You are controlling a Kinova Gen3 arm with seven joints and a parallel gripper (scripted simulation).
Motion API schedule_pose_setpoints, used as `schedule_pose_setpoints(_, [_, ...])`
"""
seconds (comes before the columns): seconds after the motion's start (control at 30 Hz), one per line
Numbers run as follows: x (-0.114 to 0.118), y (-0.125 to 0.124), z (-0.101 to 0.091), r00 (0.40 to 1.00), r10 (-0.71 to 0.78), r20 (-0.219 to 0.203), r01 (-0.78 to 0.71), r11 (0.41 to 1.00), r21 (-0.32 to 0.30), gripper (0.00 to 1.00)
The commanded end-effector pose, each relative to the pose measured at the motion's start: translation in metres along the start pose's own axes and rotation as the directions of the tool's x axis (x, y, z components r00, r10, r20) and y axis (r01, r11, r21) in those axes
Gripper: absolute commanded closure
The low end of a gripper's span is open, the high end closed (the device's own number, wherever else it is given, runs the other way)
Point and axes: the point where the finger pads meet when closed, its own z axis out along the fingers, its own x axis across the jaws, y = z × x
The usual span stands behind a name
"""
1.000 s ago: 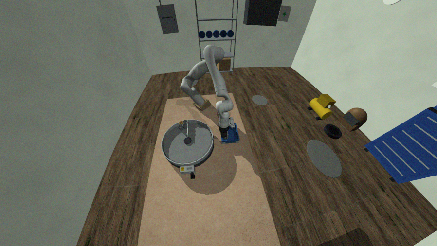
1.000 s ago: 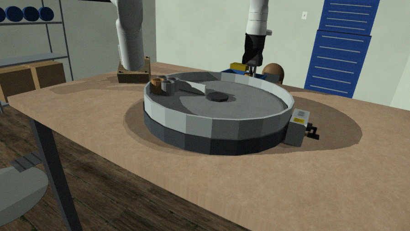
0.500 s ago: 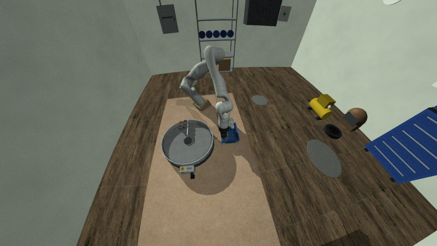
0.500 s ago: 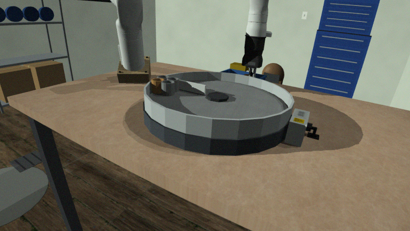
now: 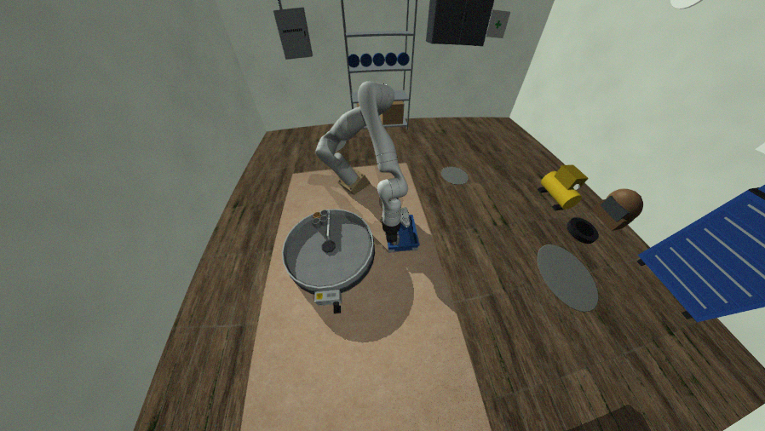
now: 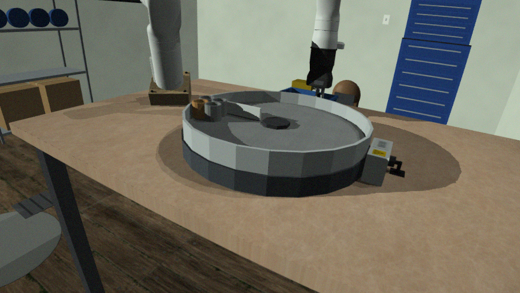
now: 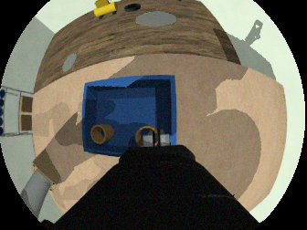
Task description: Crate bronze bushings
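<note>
My black two-finger gripper (image 5: 393, 240) (image 6: 319, 95) (image 7: 156, 135) is clamped on the wall of a hollow bronze bushing (image 7: 138, 136), one squared metal finger inside its bore, the other outside. Below me is the blue, straight-walled rectangular crate (image 5: 403, 248) (image 6: 289, 90) (image 7: 175, 109); my wrist view alone reveals its inside, where a second open-ended bronze cylinder (image 7: 100, 133) lies to one side of my fingers. Well apart from me, the round grey turning table (image 5: 365, 259) (image 6: 290, 160) has a faceted rim, and the exterior view brings out its darker lower band. At its edge nearest the arm's base, a further orange-brown bronze bushing (image 5: 317, 215) (image 6: 198, 110) stands upright among dull grey steel bushings (image 6: 212, 112), beside a thin pale bar (image 5: 328, 227) (image 6: 244, 110). Beneath everything stretches a mottled tan table top (image 5: 353, 385) (image 6: 254, 233).
</note>
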Motion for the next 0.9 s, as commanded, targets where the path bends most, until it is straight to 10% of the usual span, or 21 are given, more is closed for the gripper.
schedule_pose_setpoints(0.0, [0.0000,0.0002,0.0036,1.000,0.000,0.000,0.000,1.000,0.000,1.00])
schedule_pose_setpoints(0.87, [0.0000,0.0002,0.0100,1.000,0.001,0.001,-0.001,1.000,-0.001,1.00])
